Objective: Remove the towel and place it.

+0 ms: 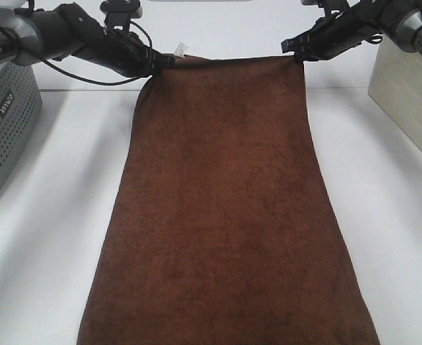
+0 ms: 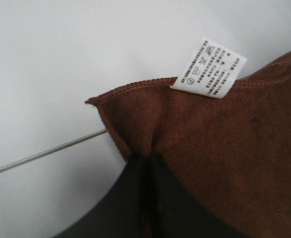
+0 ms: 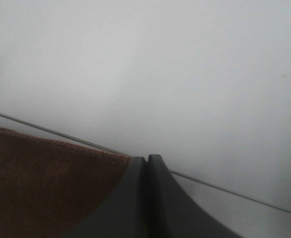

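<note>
The towel (image 1: 225, 208), a large dark reddish-brown plush cloth, is stretched between both arms and runs down over the white table to the near edge of the exterior view. My left gripper (image 1: 166, 62) is shut on its far left corner, beside the small white label (image 1: 181, 49). In the left wrist view the closed gripper (image 2: 147, 157) pinches the hem just below the label (image 2: 208, 68). My right gripper (image 1: 297, 54) is shut on the far right corner. The right wrist view shows that gripper (image 3: 146, 158) closed at the edge of the towel (image 3: 46, 183).
A grey perforated basket (image 1: 6, 129) stands at the left edge of the table. A beige box (image 1: 405, 93) stands at the right. The white tabletop (image 1: 52, 215) shows on both sides of the towel.
</note>
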